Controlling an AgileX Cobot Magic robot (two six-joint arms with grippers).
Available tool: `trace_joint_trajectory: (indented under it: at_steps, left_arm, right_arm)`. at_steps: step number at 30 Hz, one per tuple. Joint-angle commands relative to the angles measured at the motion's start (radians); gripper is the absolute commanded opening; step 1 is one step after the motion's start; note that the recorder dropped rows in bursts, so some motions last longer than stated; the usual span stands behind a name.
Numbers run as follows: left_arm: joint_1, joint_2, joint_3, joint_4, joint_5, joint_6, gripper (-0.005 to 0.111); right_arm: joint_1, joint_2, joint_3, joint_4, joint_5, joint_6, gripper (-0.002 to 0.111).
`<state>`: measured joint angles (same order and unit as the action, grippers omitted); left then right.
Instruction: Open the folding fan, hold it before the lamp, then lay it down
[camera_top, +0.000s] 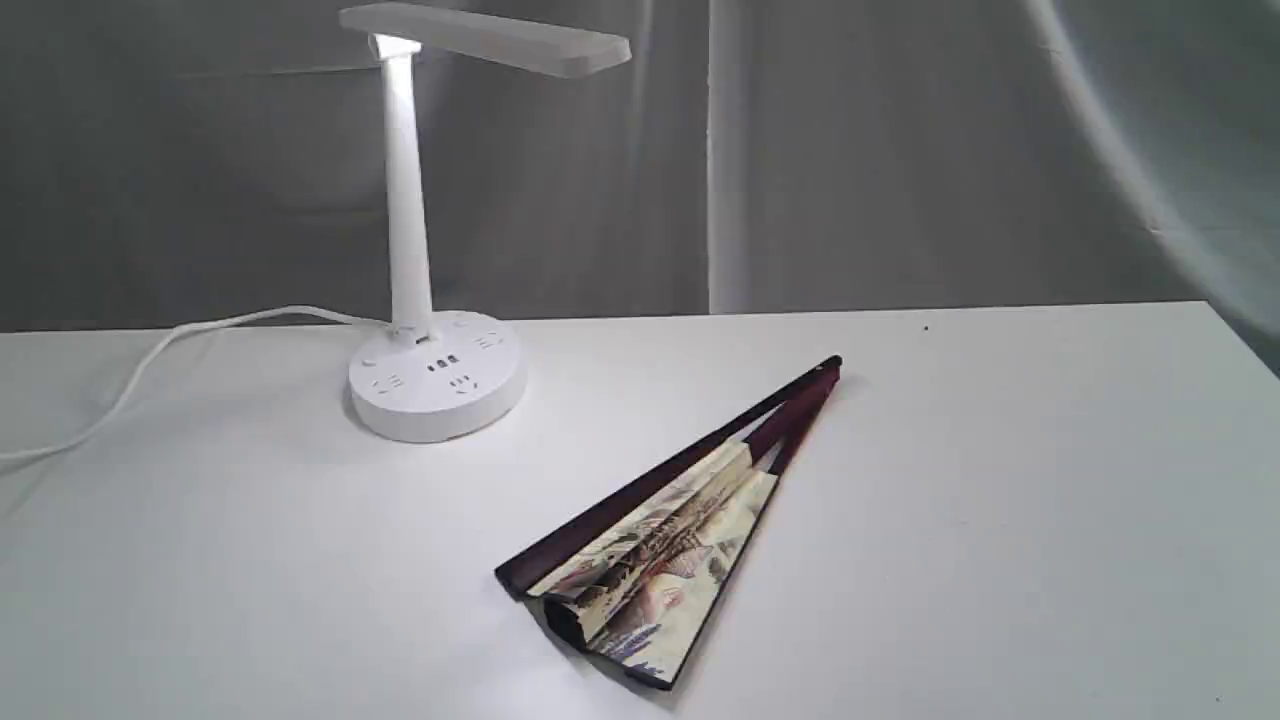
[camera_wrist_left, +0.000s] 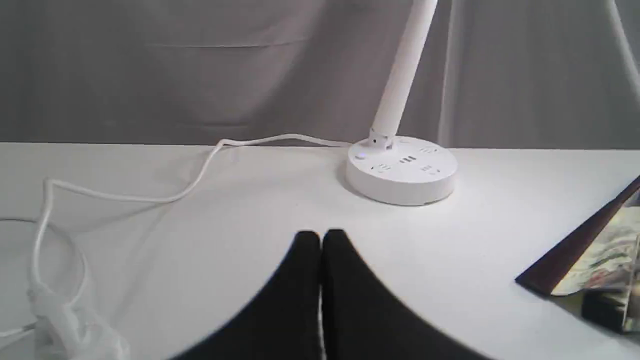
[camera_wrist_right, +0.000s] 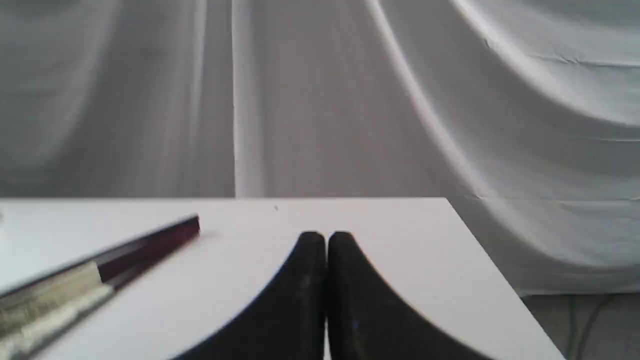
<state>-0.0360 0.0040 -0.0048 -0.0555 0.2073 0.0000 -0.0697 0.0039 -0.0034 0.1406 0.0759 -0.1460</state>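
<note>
"Firstly, what are the largest items?"
"A white table (camera_top: 1000, 520) fills the lower half of the exterior view. A grey curtain (camera_top: 900, 150) hangs behind it."
"Next, the lamp?"
"The lamp (camera_top: 405, 200) stands in the upper left of the frame, with its stem upright and its flat head at the top edge. It is lit where the head meets the stem. Its round base rests on the table, and its cord (camera_top: 150, 360) runs off the left edge."
"And the fan?"
"The fan (camera_top: 660, 540) lies flat on the table at lower centre, right of and below the lamp base and apart from it. It is partly spread, with the pivot end toward the upper right and the painted paper end toward the lower left."
"State of the claws?"
"Left claw (camera_wrist_left: 321, 240): fingers pressed together with nothing between them, over the table with the lamp base beyond. Right claw (camera_wrist_right: 326, 240): fingers together, holding nothing, over the table with the fan's dark rib end off to one side. Neither claw touches the fan."
</note>
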Motion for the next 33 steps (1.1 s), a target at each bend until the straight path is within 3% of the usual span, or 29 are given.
trace_joint_trajectory:
  at_steps: [1, 7, 10, 20, 26, 33]
  left_arm:
    - [0.002, -0.004, 0.005, -0.085, -0.073, 0.000, 0.000]
    - [0.002, -0.004, 0.005, -0.217, -0.168, -0.007, 0.000]
    - [0.002, -0.004, -0.033, -0.227, -0.091, -0.005, 0.000]
    - [0.002, -0.004, -0.315, -0.227, 0.095, 0.000, 0.000]
    - [0.002, -0.004, -0.420, -0.222, 0.170, 0.000, 0.000]
    - [0.002, -0.004, -0.443, -0.206, 0.375, -0.110, 0.000]
  right_arm:
    - [-0.001, -0.004, 0.003, 0.175, -0.104, 0.004, 0.000]
    - [-0.001, -0.004, -0.032, 0.202, -0.110, -0.004, 0.000]
    - [-0.001, -0.004, -0.106, 0.200, -0.058, -0.018, 0.000]
    - [-0.001, -0.004, -0.357, 0.149, 0.378, -0.018, 0.000]
    - [-0.001, 0.171, -0.482, 0.077, 0.563, -0.002, 0.000]
    - [0.003, 0.289, -0.510, 0.102, 0.600, -0.002, 0.000]
